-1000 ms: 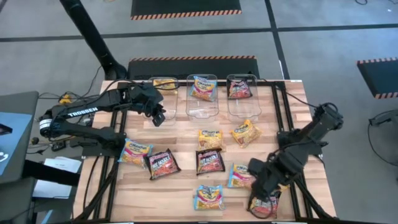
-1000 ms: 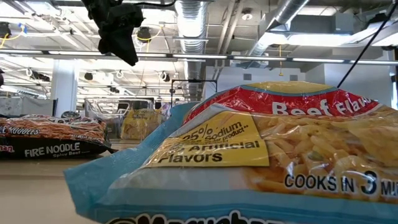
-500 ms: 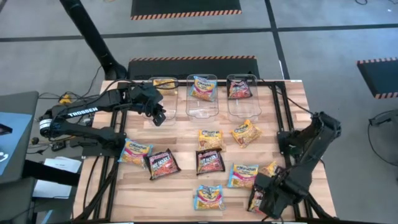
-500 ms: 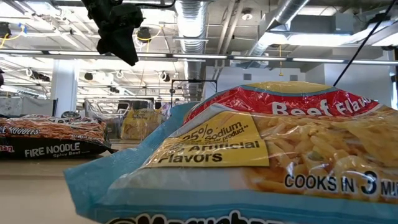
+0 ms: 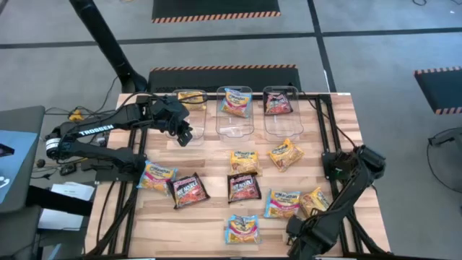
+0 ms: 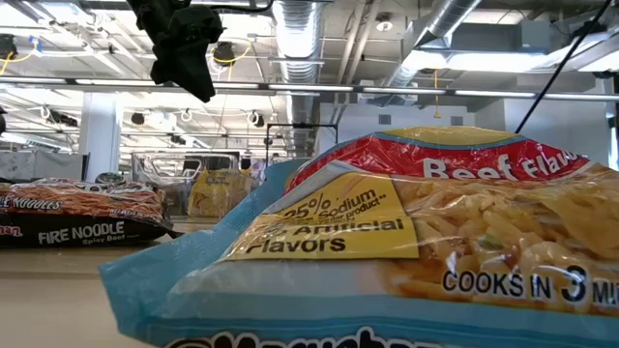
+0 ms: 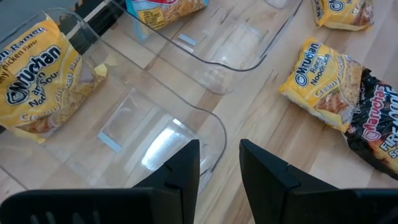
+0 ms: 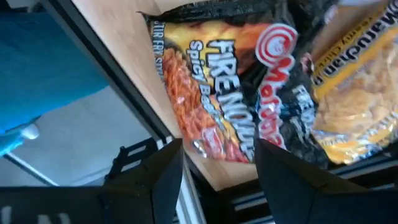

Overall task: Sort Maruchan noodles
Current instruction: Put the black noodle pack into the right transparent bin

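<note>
From above, the left gripper [image 5: 185, 136] hangs over the near end of the left clear bin [image 5: 193, 115], while the right gripper [image 5: 302, 242] has swung from the packets at the table's front right corner to its front edge. Its own wrist view shows the jaws partly open and empty above a black-red packet [image 8: 233, 93] beside a yellow-orange packet [image 8: 360, 93]. The left wrist view shows jaws partly apart, holding nothing, over the bin with a yellow packet [image 7: 43, 78] inside.

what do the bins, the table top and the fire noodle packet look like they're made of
Bins: clear glossy hard plastic, probably acrylic; the wood shows through and the rims catch highlights.
Table top: light wood planks, matte, with visible grain and seams.
Fire noodle packet: thin printed plastic film, shiny and crinkled, likely foil-lined, though that can't be seen.
</note>
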